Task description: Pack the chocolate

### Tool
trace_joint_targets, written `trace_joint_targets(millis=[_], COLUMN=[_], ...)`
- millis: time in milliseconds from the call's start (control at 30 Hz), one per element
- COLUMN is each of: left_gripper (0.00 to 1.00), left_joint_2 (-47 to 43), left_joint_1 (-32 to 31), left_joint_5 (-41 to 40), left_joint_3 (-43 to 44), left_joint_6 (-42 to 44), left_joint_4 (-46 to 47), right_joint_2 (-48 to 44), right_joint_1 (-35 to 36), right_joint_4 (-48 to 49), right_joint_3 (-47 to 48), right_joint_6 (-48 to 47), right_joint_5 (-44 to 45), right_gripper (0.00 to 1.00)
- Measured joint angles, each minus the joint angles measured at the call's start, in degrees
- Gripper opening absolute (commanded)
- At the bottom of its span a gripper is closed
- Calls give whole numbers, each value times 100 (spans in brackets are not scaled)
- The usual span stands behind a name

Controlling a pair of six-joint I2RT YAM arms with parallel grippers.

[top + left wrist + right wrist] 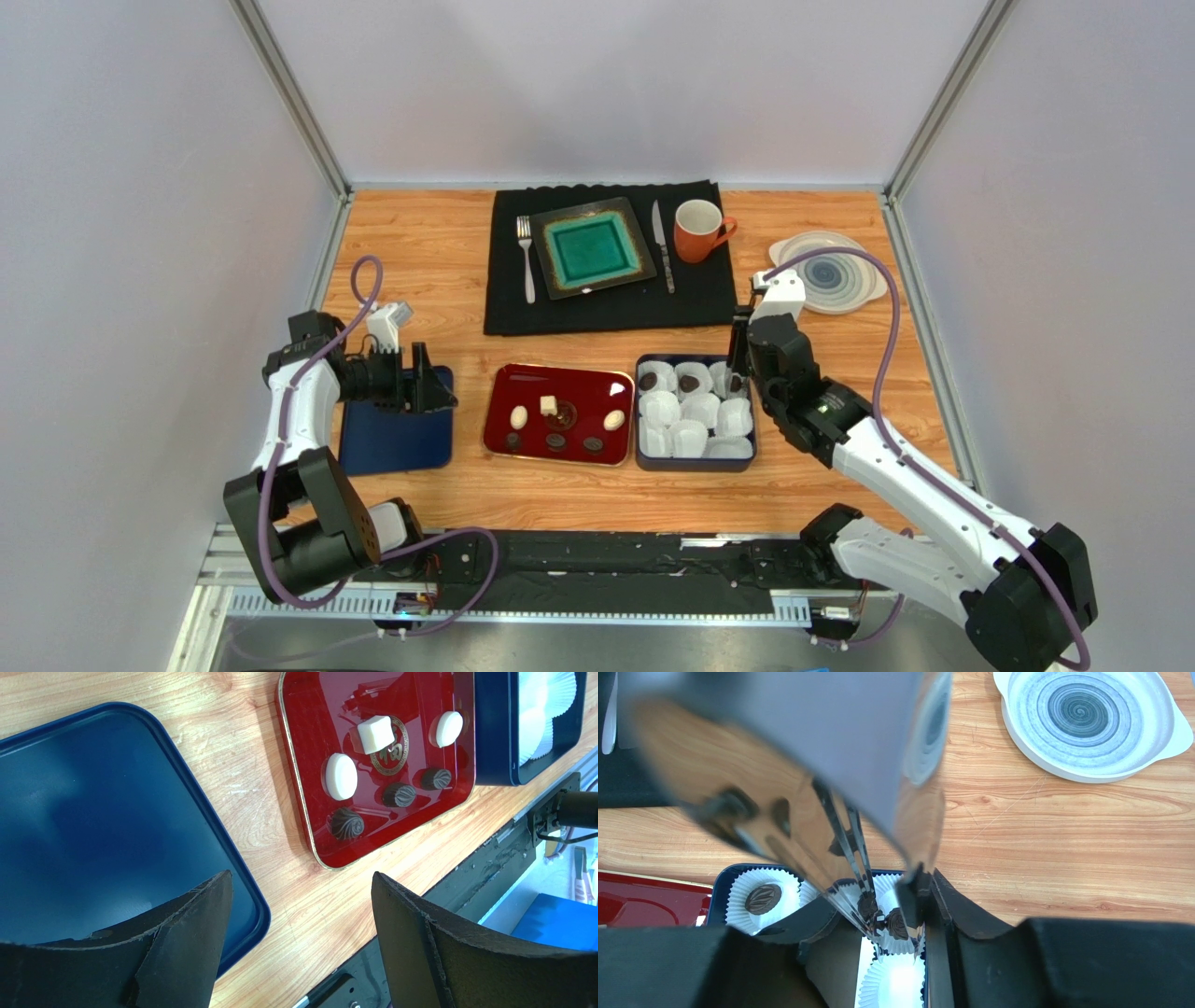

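At 3 o'clock of the red tray [589, 389], over the 1 o'clock corner of the blue box [694, 465], the right end effector [741, 367] is closed narrowly on a mirror-bright metal tool [808, 763], tongs by the look. Its tip sits at a dark chocolate [897, 925] in one of the white paper cups [896, 983]. Two more dark pieces lie in cups along the box's 12 o'clock row; the other cups look bare. Six chocolates lie on the tray: a white cube [375, 733], two white ovals [342, 776] and, along its 6 o'clock edge, three dark rounds [400, 794]. The left end effector [302, 882] hangs wide and empty over the 3 o'clock edge of the blue lid [84, 826], which lies on the bench [421, 238] at 9 o'clock of the tray.

These pieces are likely very light and stiff, but brittle-shelled and easily scuffed, so a gentle pinch should suit. The ridged rounds probably give some purchase low across the waist. The smooth ovals may squirt out unless taken across the short axis at the widest point. The cube offers two flat opposite faces.
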Motion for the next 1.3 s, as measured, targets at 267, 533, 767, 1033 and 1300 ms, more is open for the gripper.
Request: trace_joint_targets(millis=[267,533,767,1033,1300], left_gripper=[81,81,81,81,81], left_joint_2=[0,0,0,0,0], left_joint_1=[0,0,0,0,0], left_joint_5=[2,2,7,2,-17], left_joint_3=[11,13,46,66,63], left_joint_6=[0,0,-4,-2,2], left_joint_4=[-2,-7,-2,-2,-4], right_joint_2=[2,0,201,1104,2396], right_joint_1=[-39,-39,590,1939,2441], right_joint_4=[83,138,192,562,787], right_joint_3=[0,83,741,1652,2363], right_joint_6=[-22,-85,-264,-496,-518], right_joint_5=[-103,-435,-702,-614,-671], right_gripper=[40,38,37,36,37])
